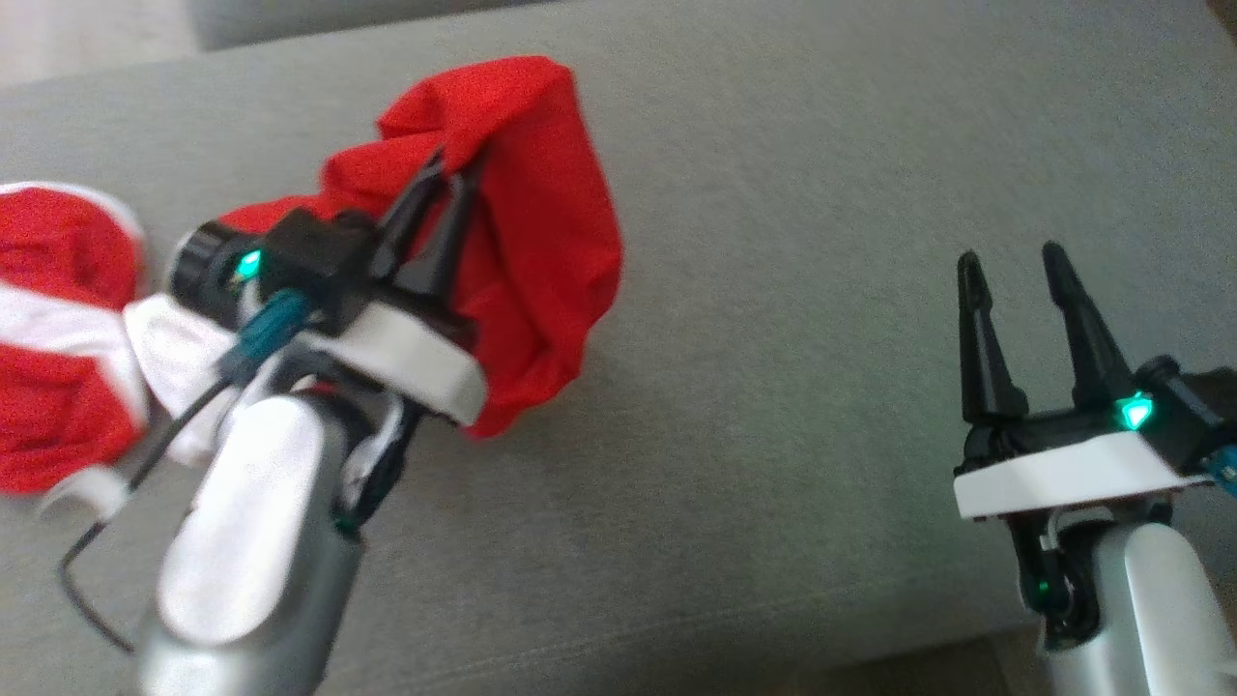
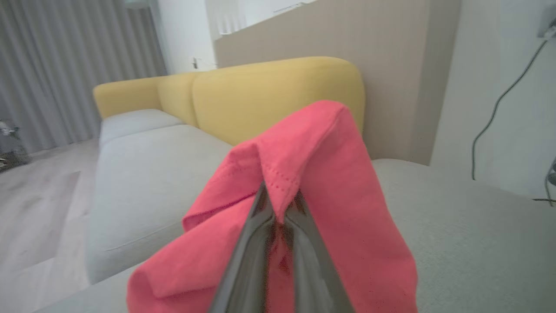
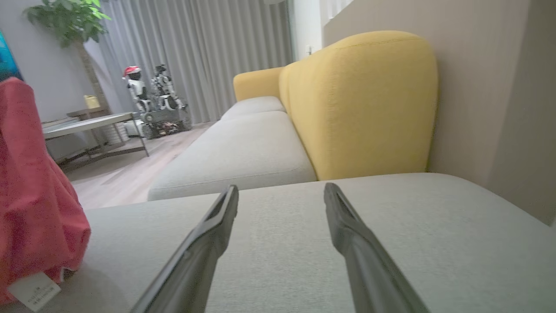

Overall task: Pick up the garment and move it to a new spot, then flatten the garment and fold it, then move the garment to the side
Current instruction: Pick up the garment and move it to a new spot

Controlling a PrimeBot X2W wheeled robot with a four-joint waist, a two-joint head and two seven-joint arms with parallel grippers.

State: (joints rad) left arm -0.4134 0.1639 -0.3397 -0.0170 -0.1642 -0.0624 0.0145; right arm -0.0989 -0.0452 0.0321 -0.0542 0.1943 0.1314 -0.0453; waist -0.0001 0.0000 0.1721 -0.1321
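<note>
Head view looks down on the grey cushion [image 1: 773, 290]; wrist views skim low across it.

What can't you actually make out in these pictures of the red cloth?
1. Head view: the bunched red cloth garment hides its own shape; the left hand and its arm cover part.
2. Head view: the red-and-white fabric is cut off by the left edge; same garment or not, unclear.
3. Right wrist view: the white label has print too small to read.
</note>
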